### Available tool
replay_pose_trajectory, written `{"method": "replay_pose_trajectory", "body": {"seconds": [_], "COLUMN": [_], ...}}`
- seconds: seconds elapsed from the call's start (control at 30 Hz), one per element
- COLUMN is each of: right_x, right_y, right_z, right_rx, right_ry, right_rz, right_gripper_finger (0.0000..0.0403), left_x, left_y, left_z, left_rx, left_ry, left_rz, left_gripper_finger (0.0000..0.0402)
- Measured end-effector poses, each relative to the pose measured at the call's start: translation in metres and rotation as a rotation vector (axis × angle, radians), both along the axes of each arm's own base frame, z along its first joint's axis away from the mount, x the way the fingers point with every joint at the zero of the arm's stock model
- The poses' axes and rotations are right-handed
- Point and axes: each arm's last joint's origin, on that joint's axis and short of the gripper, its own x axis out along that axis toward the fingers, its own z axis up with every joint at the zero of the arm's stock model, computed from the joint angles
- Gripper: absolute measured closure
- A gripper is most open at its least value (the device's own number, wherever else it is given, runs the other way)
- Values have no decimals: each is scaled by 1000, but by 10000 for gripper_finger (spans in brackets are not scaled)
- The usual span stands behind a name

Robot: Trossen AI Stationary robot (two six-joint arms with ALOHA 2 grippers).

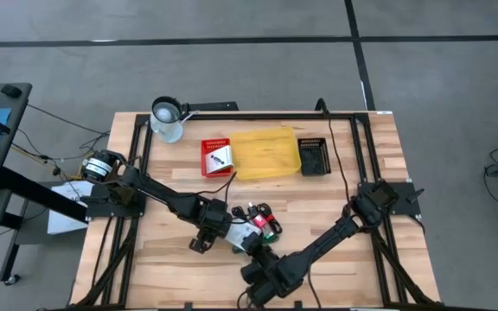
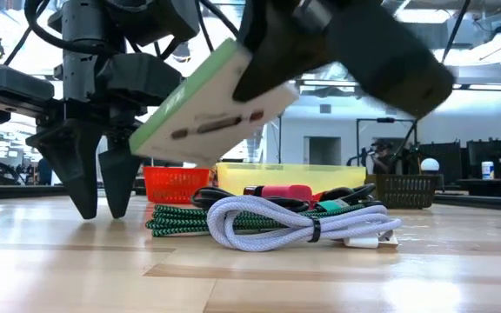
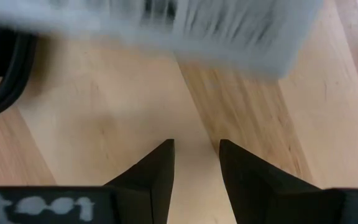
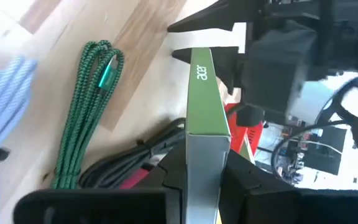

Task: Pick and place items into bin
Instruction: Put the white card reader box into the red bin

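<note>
Right tool (image 4: 201, 168) pinching green-edged white box (image 4: 204, 106) above cord pile (image 2: 277, 217), left tool (image 3: 196, 165) slightly spread, empty, just over desk (image 2: 59, 278).

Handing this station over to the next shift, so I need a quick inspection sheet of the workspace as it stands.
Surface: light wooden table top, black frame rails along its edges.
Job's things: white-and-green flat box lifted off the table; white braided cable coil, green-black braided cable and a red piece piled below; yellow plastic bin behind.
Clutter: red basket, black basket, metal cup.
Grippers: right gripper jaws clamp the box; left gripper jaws slightly apart, empty, beside the pile.
Cables: thin black cord from table's rear edge to right arm.
Surroundings: benches, equipment behind.
</note>
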Motion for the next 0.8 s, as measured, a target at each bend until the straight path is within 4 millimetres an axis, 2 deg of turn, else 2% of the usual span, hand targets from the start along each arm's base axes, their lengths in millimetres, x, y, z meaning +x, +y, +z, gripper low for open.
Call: {"method": "replay_pose_trajectory", "body": {"seconds": [0.33, 0.53, 0.67, 0.8], "right_x": [-19, -32, -43, -47], "right_y": [12, 15, 17, 23], "right_z": [42, 64, 79, 87], "right_rx": [12, 19, 24, 74], "right_ry": [7, 7, 0, -16], "right_rz": [-56, -96, -130, -124], "right_gripper_finger": [361, 361, 361, 361], "left_x": [2, 18, 29, 36], "left_y": [0, -3, -3, 3], "left_z": [0, 6, 13, 18], "left_rx": [15, 5, 95, 209], "left_ry": [-30, -214, -379, -473], "left_rz": [10, 16, 1, 37], "left_gripper_finger": [281, 281, 281, 281]}}
